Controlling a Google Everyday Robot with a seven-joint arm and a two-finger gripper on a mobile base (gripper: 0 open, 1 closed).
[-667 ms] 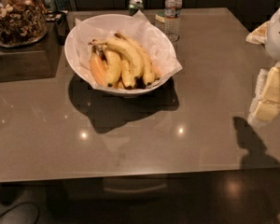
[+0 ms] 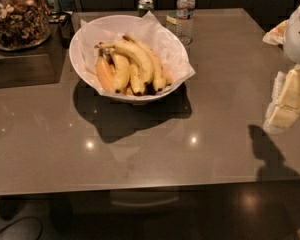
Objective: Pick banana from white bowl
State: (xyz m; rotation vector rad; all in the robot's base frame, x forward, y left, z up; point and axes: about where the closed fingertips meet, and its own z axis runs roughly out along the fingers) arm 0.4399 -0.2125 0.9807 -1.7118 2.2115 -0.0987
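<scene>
The end effector (image 2: pixel 288 100) is seen at the right edge, above the bench (image 2: pixel 140 156); it is wide open. Well to its left, the banana (image 2: pixel 135 54) is laid atop other bananas in the paper-lined white bowl (image 2: pixel 140 98). A water bottle (image 2: pixel 185 15) is stood beyond the bowl, and a jar of nuts (image 2: pixel 17 16) is set farthest left

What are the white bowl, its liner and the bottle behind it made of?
The bowl looks like glazed ceramic, perhaps hard plastic: smooth, glossy white wall. Its liner seems to be paper: thin, creased, corners poking out. The bottle is likely clear plastic: see-through, white cap. The gripper hangs at the right edge, away from all three.
</scene>
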